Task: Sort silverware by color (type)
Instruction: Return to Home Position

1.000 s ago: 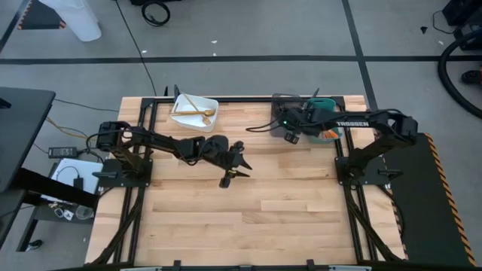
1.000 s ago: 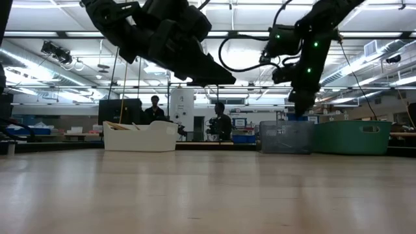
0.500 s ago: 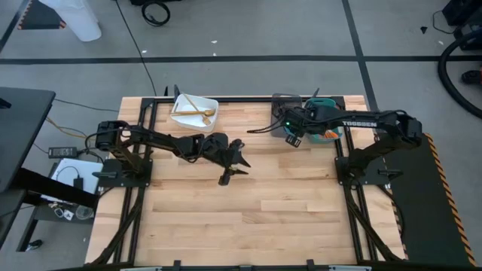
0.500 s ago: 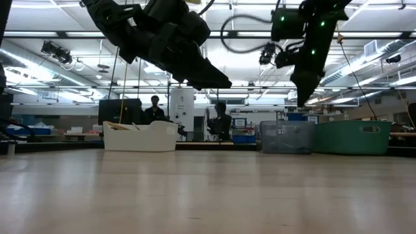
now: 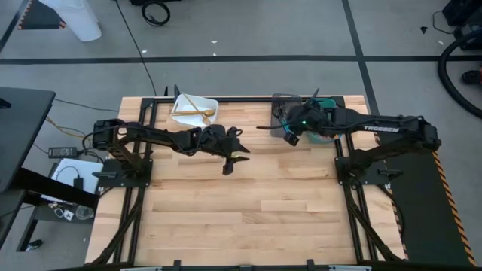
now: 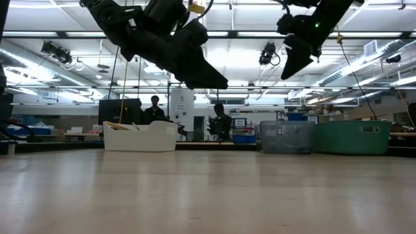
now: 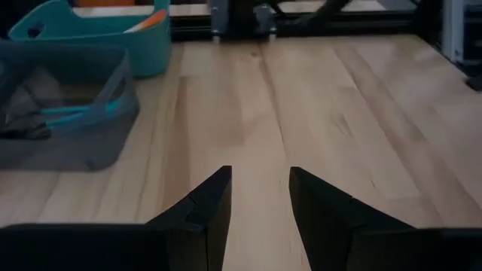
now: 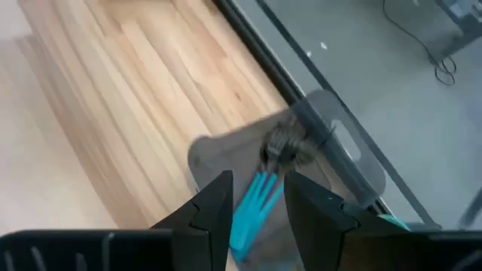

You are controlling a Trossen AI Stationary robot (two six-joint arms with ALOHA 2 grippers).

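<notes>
Gold utensils (image 5: 197,111) lie in the white bin (image 5: 181,119) at the table's far edge. Blue-handled forks (image 8: 252,205) with metal tines (image 8: 282,147) lie in the grey bin (image 5: 280,100), and show in the left wrist view too (image 7: 71,113). An orange utensil (image 7: 147,20) rests in the teal bin (image 7: 90,30). My left gripper (image 5: 234,160) hovers open and empty over the bare mid-table (image 7: 260,197). My right gripper (image 8: 258,197) (image 6: 290,64) is open and empty, high above the grey bin.
The three bins stand in a row along the far edge: white (image 6: 140,136), grey (image 6: 286,136), teal (image 6: 354,136). Bare wood (image 5: 248,218) lies between the arms and the near edge. People stand in the room beyond the table (image 6: 155,107).
My right gripper has risen well above the grey bin and tipped, its fingers now slanting. My left gripper has drawn a little toward the far edge and turned slightly, staying open. The bins have not moved.
</notes>
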